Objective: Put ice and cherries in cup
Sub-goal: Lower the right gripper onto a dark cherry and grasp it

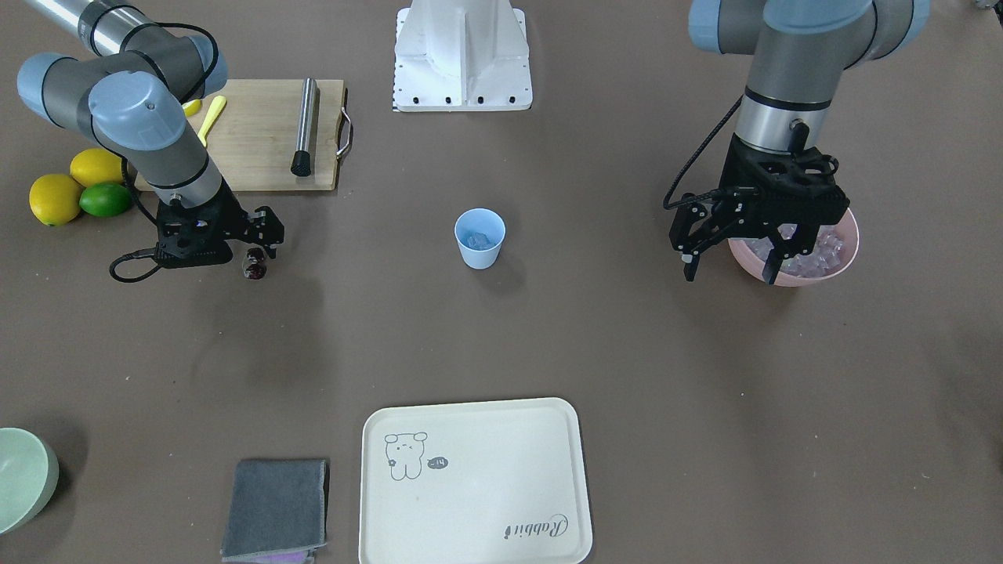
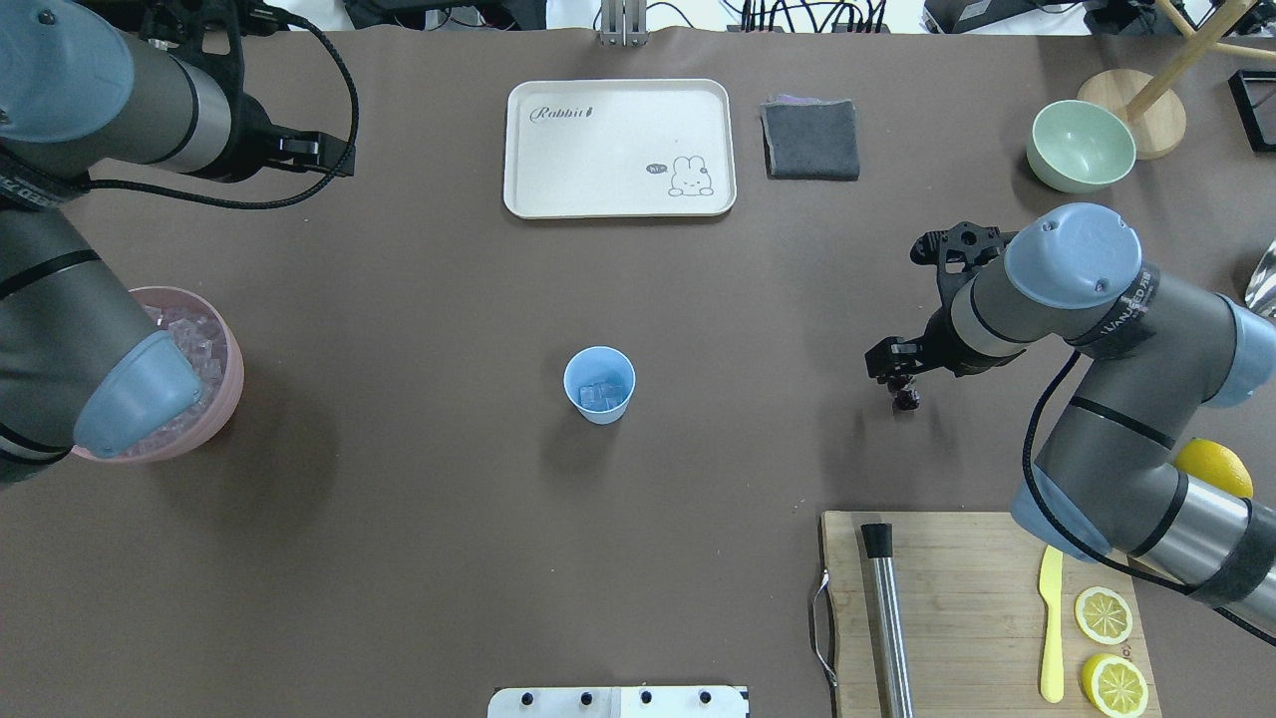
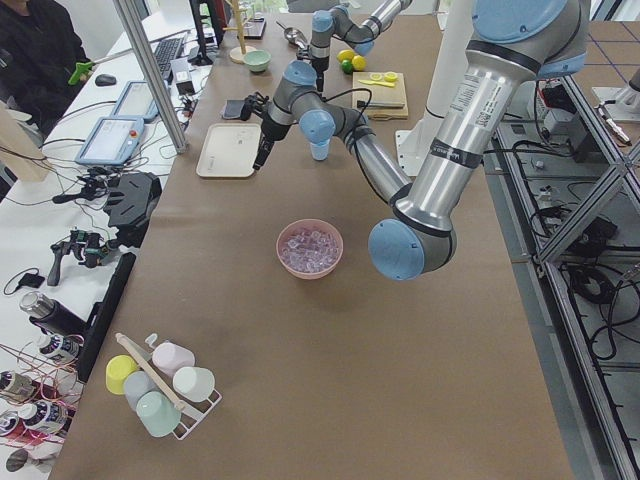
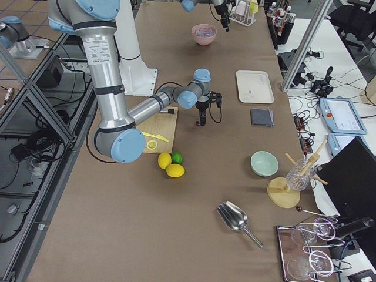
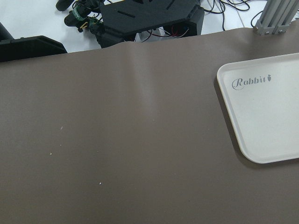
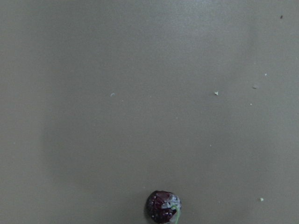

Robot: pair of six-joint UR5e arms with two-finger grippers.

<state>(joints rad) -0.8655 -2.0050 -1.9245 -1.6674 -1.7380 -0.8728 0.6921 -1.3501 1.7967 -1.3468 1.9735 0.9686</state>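
Note:
The light blue cup point(image 1: 479, 237) stands mid-table with a few ice cubes point(image 2: 598, 396) in it. More ice point(image 1: 823, 252) fills the pink bowl point(image 1: 799, 280). My left gripper point(image 1: 730, 271) hangs open and empty above the table beside that bowl. My right gripper point(image 1: 255, 252) is still open just above the dark red cherries point(image 1: 254, 266). They lie on the table, well off to the cup's side near the cutting board. The cherries also show in the overhead view point(image 2: 906, 399) and at the bottom of the right wrist view point(image 6: 162, 206).
A cutting board point(image 1: 258, 133) with a metal muddler point(image 1: 305, 125), a yellow knife and lemon slices lies behind my right gripper. Lemons and a lime point(image 1: 103, 199) lie beside it. A cream tray point(image 1: 470, 482), a grey cloth point(image 1: 276, 509) and a green bowl point(image 1: 23, 478) are on the far side.

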